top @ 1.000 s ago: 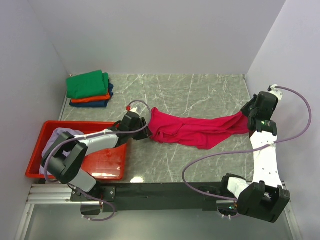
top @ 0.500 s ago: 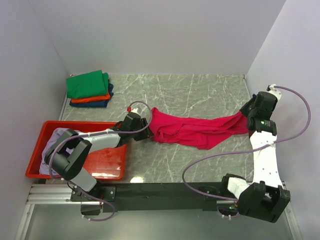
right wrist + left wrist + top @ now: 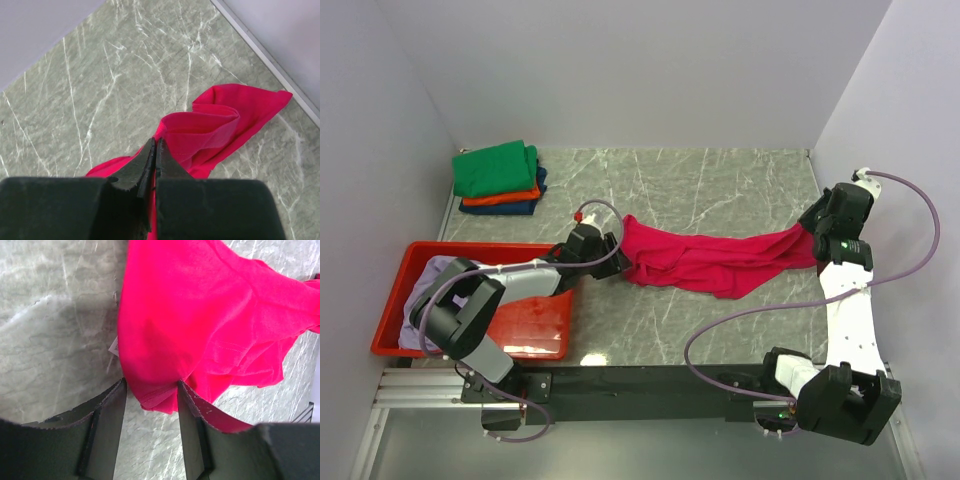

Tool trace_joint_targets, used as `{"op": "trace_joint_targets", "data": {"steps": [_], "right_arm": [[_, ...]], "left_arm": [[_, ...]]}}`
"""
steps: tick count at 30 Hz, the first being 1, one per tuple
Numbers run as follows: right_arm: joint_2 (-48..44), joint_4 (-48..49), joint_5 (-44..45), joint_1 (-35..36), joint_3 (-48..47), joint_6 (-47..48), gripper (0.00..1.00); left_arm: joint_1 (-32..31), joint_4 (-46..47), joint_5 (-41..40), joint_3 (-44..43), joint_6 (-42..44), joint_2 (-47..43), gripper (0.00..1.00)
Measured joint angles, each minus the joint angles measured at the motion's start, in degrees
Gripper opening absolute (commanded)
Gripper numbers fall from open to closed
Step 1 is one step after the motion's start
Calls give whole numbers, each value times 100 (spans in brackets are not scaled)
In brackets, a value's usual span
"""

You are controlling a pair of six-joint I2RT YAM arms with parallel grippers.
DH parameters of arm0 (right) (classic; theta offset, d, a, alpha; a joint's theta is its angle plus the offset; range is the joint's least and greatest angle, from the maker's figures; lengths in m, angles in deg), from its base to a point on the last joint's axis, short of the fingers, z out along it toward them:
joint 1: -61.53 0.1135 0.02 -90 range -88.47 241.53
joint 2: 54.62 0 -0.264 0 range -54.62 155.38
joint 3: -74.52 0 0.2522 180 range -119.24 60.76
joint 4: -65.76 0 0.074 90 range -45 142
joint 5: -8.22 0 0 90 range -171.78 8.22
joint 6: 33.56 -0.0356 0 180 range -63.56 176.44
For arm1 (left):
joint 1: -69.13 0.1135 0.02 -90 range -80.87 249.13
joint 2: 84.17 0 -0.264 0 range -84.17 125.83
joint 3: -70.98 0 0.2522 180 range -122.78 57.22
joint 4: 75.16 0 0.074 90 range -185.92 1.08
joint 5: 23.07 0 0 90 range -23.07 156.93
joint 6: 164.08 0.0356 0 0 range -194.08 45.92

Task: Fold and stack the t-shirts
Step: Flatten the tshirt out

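Spreading crimson-pink shirt (image 3: pixel 705 262) across bench (image 3: pixel 720 190)
Done: three-shirt stack (image 3: pixel 498 180) far left. Remaining: lavender shirt (image 3: pixel 445 270) in red tray (image 3: pixel 535 325), plus this one, left jaws parted around its near edge, right jaws clamped on opposite end.

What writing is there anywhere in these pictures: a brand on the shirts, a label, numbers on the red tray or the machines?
No text can be read in any view.
Small white tag at the edge of the crimson-pink t-shirt: too small to read.
Folded shirts at the back and the red tray: no print shows.
Arms: no lettering can be made out.
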Motion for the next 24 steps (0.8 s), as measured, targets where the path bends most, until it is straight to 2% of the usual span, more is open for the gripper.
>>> {"op": "trace_joint_targets", "data": {"steps": [7, 10, 13, 16, 17, 24], "right_arm": [[52, -2, -7, 37, 0, 20, 0], [63, -9, -9, 50, 0, 22, 0], [63, -9, -9, 57, 0, 22, 0], [63, -9, -9, 57, 0, 22, 0], [63, -11, -9, 59, 0, 24, 0], [48, -46, -2, 140, -2, 44, 0]], "left_arm": [[2, 39, 7, 81, -48, -11, 51], [0, 81, 50, 81, -68, 15, 46], [2, 208, 140, 81, -105, 92, 34], [2, 289, 177, 81, -153, 114, 14], [0, 313, 177, 81, -168, 114, 1], [111, 116, 170, 79, -131, -157, 0]]}}
